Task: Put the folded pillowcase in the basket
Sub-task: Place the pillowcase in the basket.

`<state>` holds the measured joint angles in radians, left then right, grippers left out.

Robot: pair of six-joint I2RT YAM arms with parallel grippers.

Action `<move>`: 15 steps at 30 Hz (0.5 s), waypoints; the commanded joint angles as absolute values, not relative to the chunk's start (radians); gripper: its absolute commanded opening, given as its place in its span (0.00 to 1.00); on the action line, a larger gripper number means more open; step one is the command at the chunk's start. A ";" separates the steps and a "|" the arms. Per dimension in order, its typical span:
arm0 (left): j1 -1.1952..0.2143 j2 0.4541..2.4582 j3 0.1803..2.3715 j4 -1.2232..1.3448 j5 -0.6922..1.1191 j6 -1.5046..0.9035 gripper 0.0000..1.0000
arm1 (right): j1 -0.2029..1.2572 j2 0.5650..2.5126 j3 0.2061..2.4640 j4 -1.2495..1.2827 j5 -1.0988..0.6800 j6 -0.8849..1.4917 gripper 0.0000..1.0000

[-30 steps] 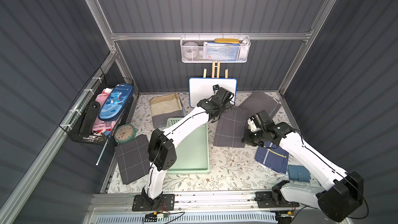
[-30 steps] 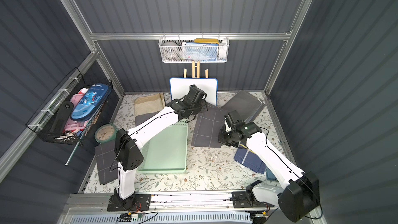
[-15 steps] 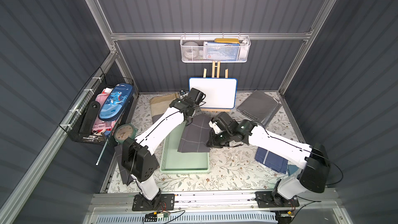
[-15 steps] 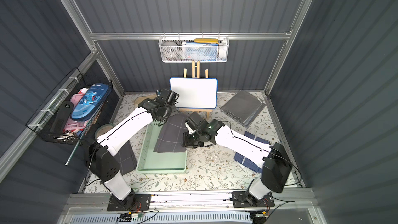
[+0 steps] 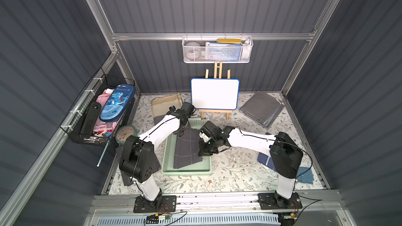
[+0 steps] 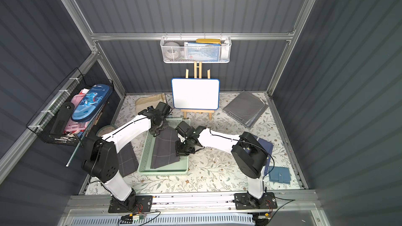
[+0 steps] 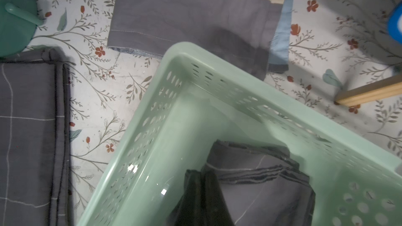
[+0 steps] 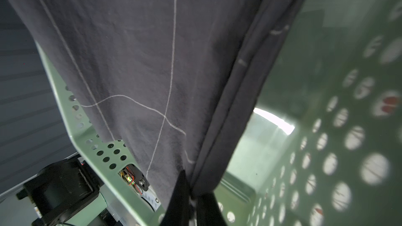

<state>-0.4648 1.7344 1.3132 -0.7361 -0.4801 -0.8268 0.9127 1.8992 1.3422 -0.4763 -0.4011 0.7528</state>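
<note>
Right wrist view: my right gripper (image 8: 191,194) pinches the soft grey grid-lined pillowcase (image 8: 152,61) in the perforated mint plastic basket (image 8: 326,61); my left gripper (image 7: 201,173) pinches another corner.

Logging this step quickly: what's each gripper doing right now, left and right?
Left gripper: closed, holding a corner of the pillowcase.
Right gripper: closed, holding the pillowcase's edge.
</note>
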 commanded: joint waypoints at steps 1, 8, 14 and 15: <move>-0.458 1.764 1.312 -0.659 -0.508 -0.813 0.00 | 0.926 1.930 1.348 -0.425 -0.449 0.783 0.00; -0.453 1.814 1.321 -0.634 -0.524 -0.796 0.00 | 0.939 1.968 1.364 -0.417 -0.456 0.787 0.05; -0.452 1.827 1.314 -0.673 -0.552 -0.829 0.35 | 0.939 1.955 1.375 -0.449 -0.405 0.774 0.30; -0.453 1.821 1.315 -0.680 -0.555 -0.834 0.38 | 0.939 1.954 1.377 -0.462 -0.398 0.766 0.31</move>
<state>-0.4587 1.8225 1.3128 -0.6533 -0.5217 -0.8181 0.9329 1.9572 1.3544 -0.4263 -0.4217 0.7769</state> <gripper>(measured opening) 0.363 0.305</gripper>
